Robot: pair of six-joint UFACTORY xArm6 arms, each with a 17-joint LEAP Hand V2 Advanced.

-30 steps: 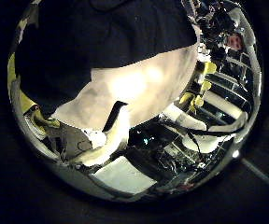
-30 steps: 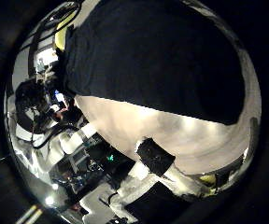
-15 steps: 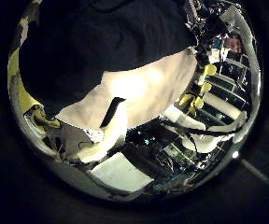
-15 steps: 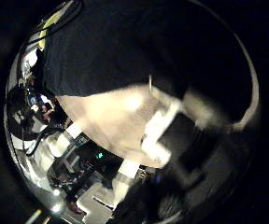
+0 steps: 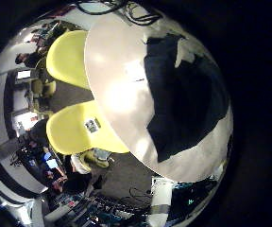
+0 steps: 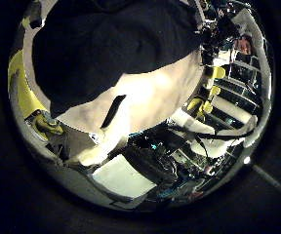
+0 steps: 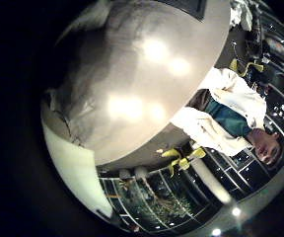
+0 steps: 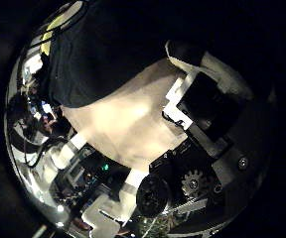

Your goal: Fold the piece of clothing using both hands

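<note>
A dark garment (image 5: 185,95) lies spread flat on a pale round table (image 5: 117,66). In the left thumb side view the garment (image 6: 111,44) covers the far part of the table, and one finger (image 6: 111,112) of my left hand reaches out over bare tabletop short of the cloth's edge, holding nothing. In the right thumb side view the garment (image 8: 108,50) lies close, and my right hand (image 8: 208,99) has fingers bent in over the cloth's near edge. Whether they grip the cloth is hidden.
Two yellow chairs (image 5: 79,128) stand at the table's rim beside the garment. Bare tabletop lies close under my right palm, with the table's edge beyond it. Room furniture lies past the table.
My right hand's fingers have bent far into its thumb side view, over the garment's edge. The left thumb side view has shifted slightly, so the garment shows more.
</note>
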